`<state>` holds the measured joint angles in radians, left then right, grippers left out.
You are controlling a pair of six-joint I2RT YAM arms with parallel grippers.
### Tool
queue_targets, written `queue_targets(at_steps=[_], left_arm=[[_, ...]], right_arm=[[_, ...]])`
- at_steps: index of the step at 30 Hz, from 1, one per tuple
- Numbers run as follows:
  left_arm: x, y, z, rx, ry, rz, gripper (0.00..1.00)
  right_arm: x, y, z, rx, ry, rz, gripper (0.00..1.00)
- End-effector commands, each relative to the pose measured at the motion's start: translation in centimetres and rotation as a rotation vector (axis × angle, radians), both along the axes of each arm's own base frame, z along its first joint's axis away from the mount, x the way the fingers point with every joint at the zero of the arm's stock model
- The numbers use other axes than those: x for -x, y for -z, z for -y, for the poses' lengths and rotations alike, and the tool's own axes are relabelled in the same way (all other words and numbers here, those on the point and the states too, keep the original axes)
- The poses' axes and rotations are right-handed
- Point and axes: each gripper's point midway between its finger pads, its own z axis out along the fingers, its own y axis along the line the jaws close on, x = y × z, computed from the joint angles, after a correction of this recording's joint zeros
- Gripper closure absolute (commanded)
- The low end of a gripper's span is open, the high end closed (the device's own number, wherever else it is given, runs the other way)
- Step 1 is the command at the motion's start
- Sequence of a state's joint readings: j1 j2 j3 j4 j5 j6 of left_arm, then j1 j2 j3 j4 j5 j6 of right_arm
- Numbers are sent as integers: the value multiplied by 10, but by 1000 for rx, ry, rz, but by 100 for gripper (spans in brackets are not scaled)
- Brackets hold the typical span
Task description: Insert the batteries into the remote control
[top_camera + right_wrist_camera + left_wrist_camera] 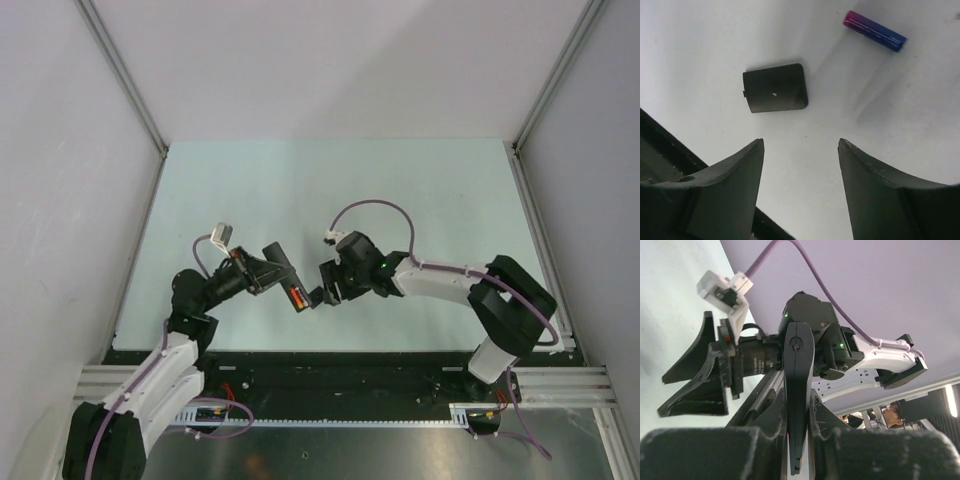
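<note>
The left gripper is clamped on the remote control, a slim black bar seen edge-on and standing up between the fingers. From above, the remote control hangs over the bench close to its near edge, a little left of the middle. A red battery shows in the end of the remote control nearest that edge.

The right gripper faces down at the bench with its fingers apart and nothing between them. Just beyond its fingertips, apart from them, lies the cover, a small flat black piece with rounded corners. Farther out and off to one side lies the blue-purple battery, a thin cylinder with a pink end, well apart from the cover. From above, the right gripper sits just beside the remote control's battery end.
</note>
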<state>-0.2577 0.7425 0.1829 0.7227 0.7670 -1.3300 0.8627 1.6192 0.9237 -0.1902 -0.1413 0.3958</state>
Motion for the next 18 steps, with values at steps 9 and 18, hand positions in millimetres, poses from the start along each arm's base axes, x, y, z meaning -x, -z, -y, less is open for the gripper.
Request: queue_targets(at_steps=[9,18], left_arm=[[17,-8,-3,-12,38,78,100],[21,-10,-3,-8,46,85,100]], right_arm=[[-24,0,-47,51,-28,208,21],[-20,28,-57,160,-85,213,17]])
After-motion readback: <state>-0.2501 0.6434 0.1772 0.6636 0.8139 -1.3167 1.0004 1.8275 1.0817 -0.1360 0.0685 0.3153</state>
